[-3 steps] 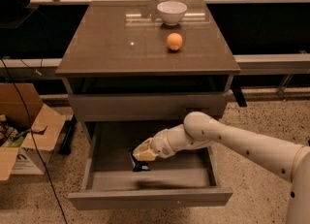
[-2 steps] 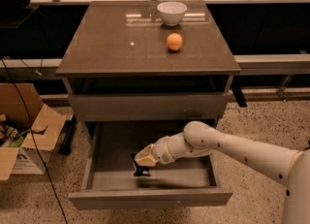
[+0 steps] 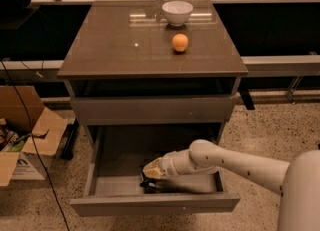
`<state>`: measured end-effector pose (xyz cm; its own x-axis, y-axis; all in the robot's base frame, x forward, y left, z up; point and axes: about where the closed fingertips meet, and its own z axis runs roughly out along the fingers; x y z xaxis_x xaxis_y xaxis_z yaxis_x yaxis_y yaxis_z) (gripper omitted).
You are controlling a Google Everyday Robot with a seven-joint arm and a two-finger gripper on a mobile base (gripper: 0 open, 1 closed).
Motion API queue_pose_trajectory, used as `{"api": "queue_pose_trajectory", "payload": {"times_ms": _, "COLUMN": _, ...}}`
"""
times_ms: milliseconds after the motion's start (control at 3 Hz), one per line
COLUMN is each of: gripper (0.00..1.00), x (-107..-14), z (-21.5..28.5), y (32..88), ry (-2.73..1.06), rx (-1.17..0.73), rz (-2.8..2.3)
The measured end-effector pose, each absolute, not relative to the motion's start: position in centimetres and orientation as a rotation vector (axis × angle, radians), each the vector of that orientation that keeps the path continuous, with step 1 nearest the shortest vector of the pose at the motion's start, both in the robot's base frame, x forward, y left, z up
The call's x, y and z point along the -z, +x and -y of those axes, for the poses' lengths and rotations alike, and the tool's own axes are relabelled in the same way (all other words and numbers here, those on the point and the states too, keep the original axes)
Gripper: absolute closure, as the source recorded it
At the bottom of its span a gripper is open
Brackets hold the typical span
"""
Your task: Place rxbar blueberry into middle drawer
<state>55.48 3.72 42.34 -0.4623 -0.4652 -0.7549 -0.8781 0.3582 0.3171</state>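
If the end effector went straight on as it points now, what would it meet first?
Probably the floor of the middle drawer: the end effector sits low inside it, angled downward, with the dark rxbar blueberry right under its tip. Depth is unclear.

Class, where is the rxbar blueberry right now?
In the camera view, the rxbar blueberry is down inside the open middle drawer, near its front wall and a little left of centre, directly beneath the gripper.

A white bowl (image 3: pixel 177 11) and an orange (image 3: pixel 180 42) sit near each other, not touching, on the glossy brown surface (image 3: pixel 115 45). An open cardboard box (image 3: pixel 25 130) stands on the speckled floor (image 3: pixel 270 130).
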Motion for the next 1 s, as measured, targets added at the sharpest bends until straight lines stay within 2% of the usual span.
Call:
{"api": "queue_pose_trajectory", "payload": {"times_ms": 667, "gripper": 0.14, "x": -40.44, "z": -3.46, "y": 55.71, "ry": -1.107, "rx": -0.987, "rz": -2.098}}
{"api": "queue_pose_trajectory", "payload": {"times_ms": 1000, "gripper": 0.0, "x": -40.44, "z": -3.46, "y": 55.71, "ry": -1.107, "rx": -0.987, "rz": -2.098}}
